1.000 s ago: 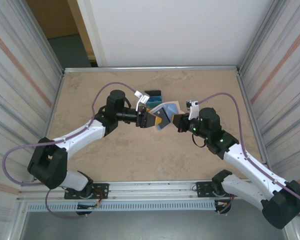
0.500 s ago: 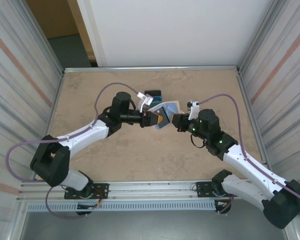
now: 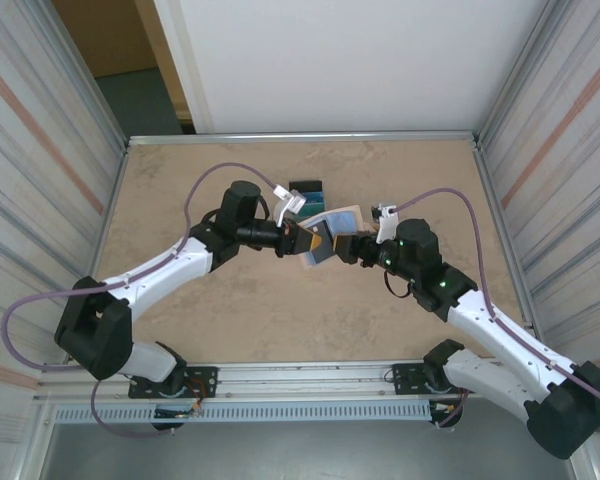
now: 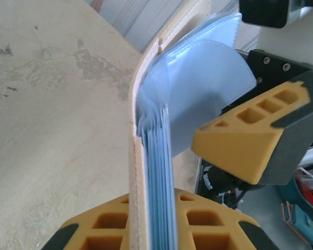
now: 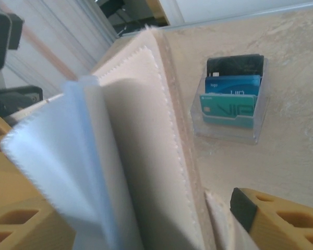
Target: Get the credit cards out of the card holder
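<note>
The card holder [image 3: 330, 222], tan outside with pale blue sleeves inside, hangs above the table's middle between the two arms. My left gripper [image 3: 302, 240] is shut on its spine end. In the left wrist view the yellow pads [image 4: 94, 229] clamp the tan cover and the sleeves [image 4: 161, 172]. My right gripper [image 3: 342, 246] stands open, and its fingers [image 5: 279, 219] straddle the holder's [image 5: 146, 156] free edge without pinching it. Black, blue and teal credit cards [image 5: 232, 96] stand in a clear tray. No card shows inside the sleeves.
The clear tray [image 3: 307, 190] sits on the table just behind the holder, toward the back wall. Metal rails frame the table on all sides. Bare tabletop [image 3: 280, 320] lies in front of the grippers.
My left gripper has moved in and shut on the card holder. My right gripper, which held it before, has let go and opened wide.
</note>
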